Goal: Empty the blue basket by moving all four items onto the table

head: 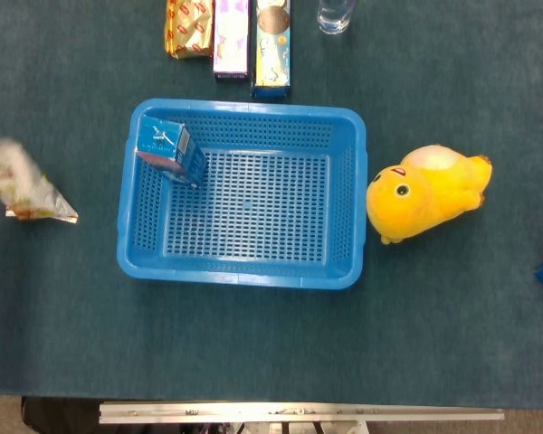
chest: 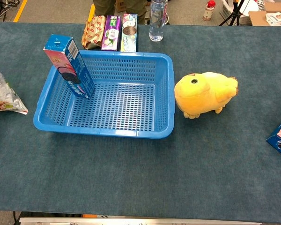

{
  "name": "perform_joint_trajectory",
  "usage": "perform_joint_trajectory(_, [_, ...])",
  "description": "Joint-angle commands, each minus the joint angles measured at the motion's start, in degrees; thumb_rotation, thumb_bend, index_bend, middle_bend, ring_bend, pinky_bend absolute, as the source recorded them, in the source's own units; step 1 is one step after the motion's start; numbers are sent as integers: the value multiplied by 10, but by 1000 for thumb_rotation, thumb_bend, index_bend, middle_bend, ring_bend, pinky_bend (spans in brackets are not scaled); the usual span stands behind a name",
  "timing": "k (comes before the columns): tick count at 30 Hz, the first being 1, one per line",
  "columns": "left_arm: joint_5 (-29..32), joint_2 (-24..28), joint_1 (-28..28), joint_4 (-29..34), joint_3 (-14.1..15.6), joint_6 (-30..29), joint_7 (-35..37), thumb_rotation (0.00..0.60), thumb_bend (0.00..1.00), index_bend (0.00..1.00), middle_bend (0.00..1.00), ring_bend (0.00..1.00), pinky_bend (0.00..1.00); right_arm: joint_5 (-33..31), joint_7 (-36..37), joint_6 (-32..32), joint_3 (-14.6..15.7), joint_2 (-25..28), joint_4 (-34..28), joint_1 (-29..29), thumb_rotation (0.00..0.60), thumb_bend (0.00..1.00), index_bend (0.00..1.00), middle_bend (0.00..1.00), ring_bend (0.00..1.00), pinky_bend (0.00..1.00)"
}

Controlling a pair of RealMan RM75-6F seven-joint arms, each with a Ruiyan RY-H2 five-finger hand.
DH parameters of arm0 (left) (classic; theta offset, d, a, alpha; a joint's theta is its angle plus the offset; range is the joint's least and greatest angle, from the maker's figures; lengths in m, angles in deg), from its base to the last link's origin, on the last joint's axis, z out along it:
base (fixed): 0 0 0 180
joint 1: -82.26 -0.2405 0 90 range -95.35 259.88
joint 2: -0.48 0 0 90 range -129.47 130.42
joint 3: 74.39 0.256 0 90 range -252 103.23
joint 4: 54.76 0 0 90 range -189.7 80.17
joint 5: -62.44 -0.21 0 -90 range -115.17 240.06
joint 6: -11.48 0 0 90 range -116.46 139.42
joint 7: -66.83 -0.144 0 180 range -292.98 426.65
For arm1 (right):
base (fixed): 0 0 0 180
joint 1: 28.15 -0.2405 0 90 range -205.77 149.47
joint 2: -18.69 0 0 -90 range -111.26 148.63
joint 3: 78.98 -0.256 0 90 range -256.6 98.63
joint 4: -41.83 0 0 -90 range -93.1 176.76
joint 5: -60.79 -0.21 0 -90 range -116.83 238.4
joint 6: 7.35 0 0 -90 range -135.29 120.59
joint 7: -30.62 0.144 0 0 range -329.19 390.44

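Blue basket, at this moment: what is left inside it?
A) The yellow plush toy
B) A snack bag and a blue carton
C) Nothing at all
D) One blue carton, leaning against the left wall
D: only the blue carton is inside the blue basket, tilted against its left wall; the yellow plush toy lies on the table outside it, and the snack bag is still held up by the left hand.
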Motion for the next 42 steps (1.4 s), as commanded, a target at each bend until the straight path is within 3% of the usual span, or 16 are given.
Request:
perform_joint_trajectory(1, [-10, 7, 1, 11, 1, -3, 3, 600, 264, 681, 720, 562, 679, 0, 1, 1, 0, -1, 0, -1, 600, 0, 51, 193, 243, 385])
perform_joint_trajectory(7, [-51, 20, 9, 46, -1, -17, 2, 600, 264, 503, 453, 332, 564, 0, 1, 2, 0, -2, 1, -2, 600, 0, 51, 193, 243, 385])
perform_joint_trajectory(11, [-98, 25, 27, 52, -1, -11, 26, 600, 264, 444, 366, 261, 527, 0, 2, 3, 0, -3, 2, -3, 600, 0, 51, 194, 243, 385])
perform_joint_trajectory(19, [-121, 38, 63, 75, -5, 32, 66, 600, 250, 249, 117, 166, 451, 2, 4, -5, -6, 1, 0, -4, 600, 0, 51, 194, 243, 385])
perform_joint_trajectory(30, [-106, 71, 120, 138, -5, 132, 119, 600, 204, 145, 24, 83, 376, -3, 2, 0, -22, 9, -8, -17, 600, 0, 51, 194, 243, 385])
perform_joint_trajectory(38, [-82, 88, 182, 144, -23, 222, 211, 600, 203, 157, 35, 78, 367, -20, 10, 1, -30, 11, -3, -20, 600, 0, 51, 194, 243, 385])
perform_joint_trajectory(42, [-63, 86, 216, 130, -37, 261, 223, 600, 203, 178, 40, 78, 365, -24, 16, 1, -29, 11, 2, -19, 600, 0, 51, 194, 243, 385])
